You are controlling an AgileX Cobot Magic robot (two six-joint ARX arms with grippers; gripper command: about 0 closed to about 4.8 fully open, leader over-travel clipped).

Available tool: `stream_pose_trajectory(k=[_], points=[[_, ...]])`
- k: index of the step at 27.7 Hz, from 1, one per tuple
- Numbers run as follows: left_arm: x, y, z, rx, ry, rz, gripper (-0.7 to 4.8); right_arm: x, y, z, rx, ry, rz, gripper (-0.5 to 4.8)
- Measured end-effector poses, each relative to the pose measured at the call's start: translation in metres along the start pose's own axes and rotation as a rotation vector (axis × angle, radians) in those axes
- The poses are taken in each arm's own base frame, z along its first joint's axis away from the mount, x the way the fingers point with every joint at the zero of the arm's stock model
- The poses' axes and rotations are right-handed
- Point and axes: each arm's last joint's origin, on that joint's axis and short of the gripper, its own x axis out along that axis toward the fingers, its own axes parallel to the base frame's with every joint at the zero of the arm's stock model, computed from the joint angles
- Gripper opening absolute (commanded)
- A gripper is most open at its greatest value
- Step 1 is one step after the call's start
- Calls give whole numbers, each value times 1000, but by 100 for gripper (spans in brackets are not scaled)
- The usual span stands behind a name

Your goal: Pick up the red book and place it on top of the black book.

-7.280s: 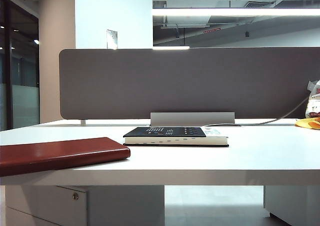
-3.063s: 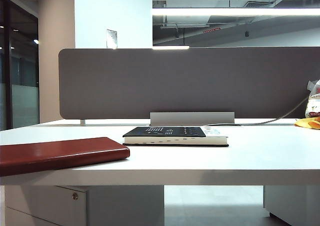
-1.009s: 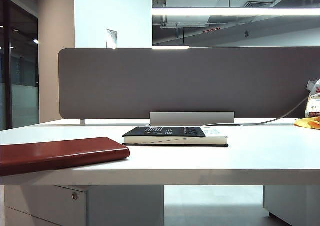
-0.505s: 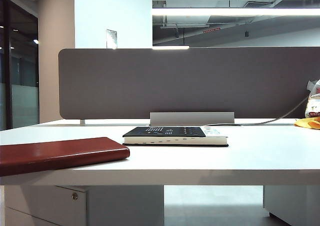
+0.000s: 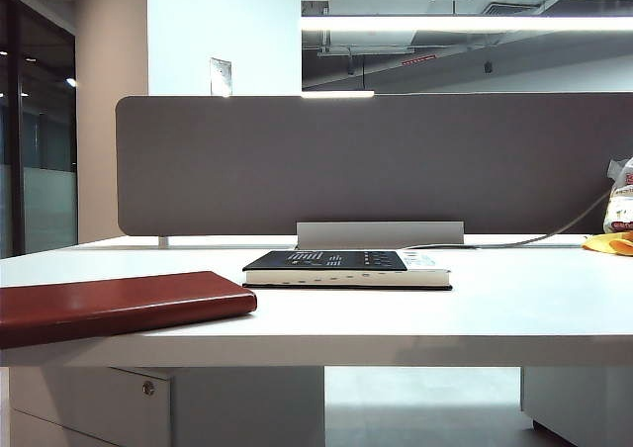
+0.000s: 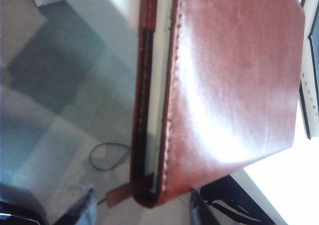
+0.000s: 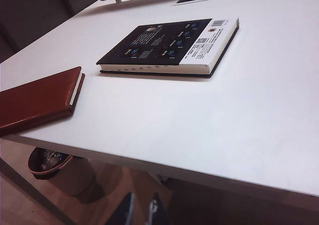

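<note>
The red book [image 5: 119,304] lies flat at the table's front left, its near end sticking out past the edge. The left wrist view shows it close up [image 6: 234,75], pale page edges and a strap tab over the floor. My left gripper [image 6: 141,211] is open, its fingertips [image 6: 88,205] standing either side of that near end and apart from it. The black book [image 5: 346,267] lies flat mid-table, and the right wrist view shows its white printed marks [image 7: 169,46]. My right gripper [image 7: 142,212] hangs higher than the table top, open by a narrow gap, empty. Neither gripper shows in the exterior view.
A grey partition [image 5: 376,160] closes off the table's [image 5: 475,318] back. A yellow thing and a bag [image 5: 615,231] sit at the far right with a cable. Under the table are a drawer cabinet [image 5: 89,402] and a waste bin [image 7: 55,168].
</note>
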Motion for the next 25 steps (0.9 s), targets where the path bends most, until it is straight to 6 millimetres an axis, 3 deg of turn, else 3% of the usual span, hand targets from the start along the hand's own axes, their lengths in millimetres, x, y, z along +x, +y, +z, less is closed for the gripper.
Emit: stream_pose_trajectory(k=[12, 20, 25], points=[[10, -12, 13, 7, 5, -23, 238, 0, 0, 0, 0, 0, 0, 49], [13, -10, 12, 19, 17, -9, 236, 0, 0, 0, 0, 0, 0, 49], [12, -11, 13, 25, 15, -19, 146, 0, 0, 0, 0, 1, -1, 49]])
